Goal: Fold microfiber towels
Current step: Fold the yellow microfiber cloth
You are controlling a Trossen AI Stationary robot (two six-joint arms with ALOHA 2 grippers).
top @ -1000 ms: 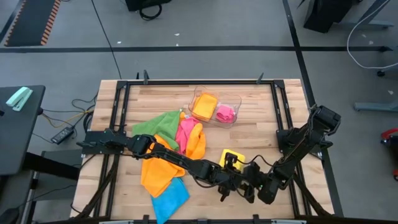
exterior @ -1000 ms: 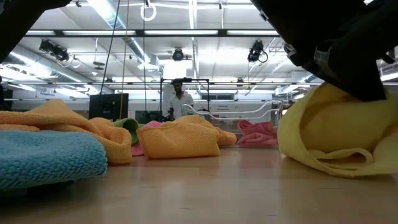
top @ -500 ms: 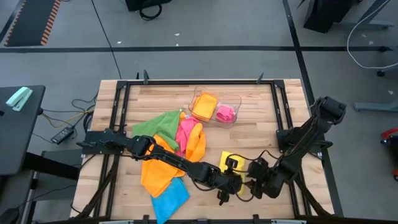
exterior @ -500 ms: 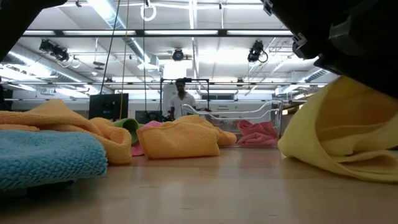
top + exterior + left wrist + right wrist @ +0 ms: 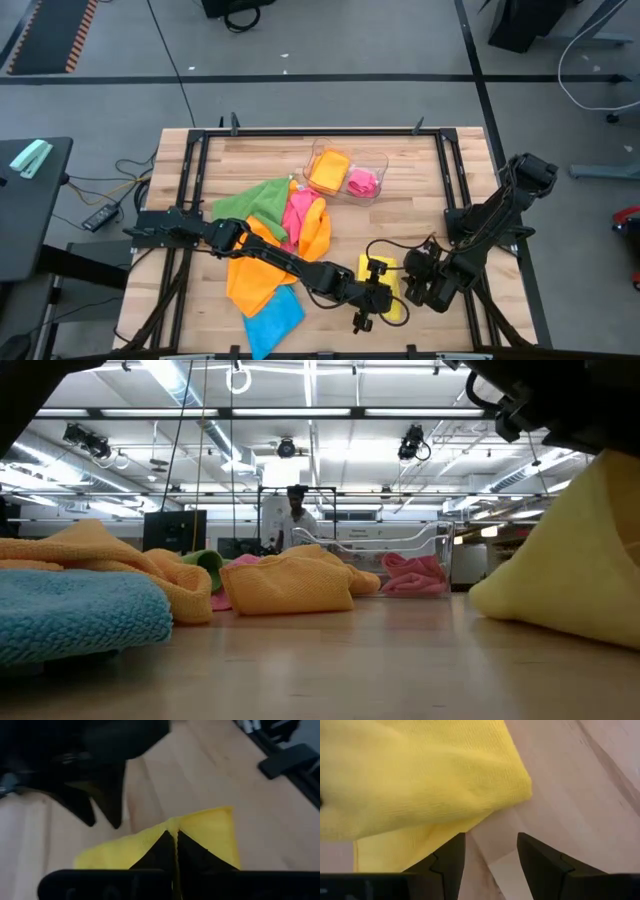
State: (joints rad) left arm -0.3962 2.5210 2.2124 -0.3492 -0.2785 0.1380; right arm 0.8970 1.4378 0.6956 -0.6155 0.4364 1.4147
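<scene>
the yellow towel (image 5: 392,290) lies near the front edge of the wooden table (image 5: 400,215), well in front of the clear plastic tray (image 5: 374,160). the left gripper (image 5: 378,293) reaches across from the left side and is clenched on the towel; in the left wrist view its dark fingers (image 5: 162,851) meet with a pinched yellow fold (image 5: 210,832) between them. the right gripper (image 5: 418,283) sits just right of the towel, its fingers (image 5: 451,855) parted and released, holding nothing, the yellow cloth (image 5: 415,785) just ahead of the tips over bare wood.

left of the yellow towel, toward the table's middle, lies a heap: a green towel (image 5: 250,197), a pink towel (image 5: 297,210), an orange towel (image 5: 250,275) and, nearest the front edge, a blue towel (image 5: 272,320). the tray behind holds an orange cloth (image 5: 328,172) and a pink cloth (image 5: 362,182). in the low view, a person (image 5: 294,518) stands far behind the table.
</scene>
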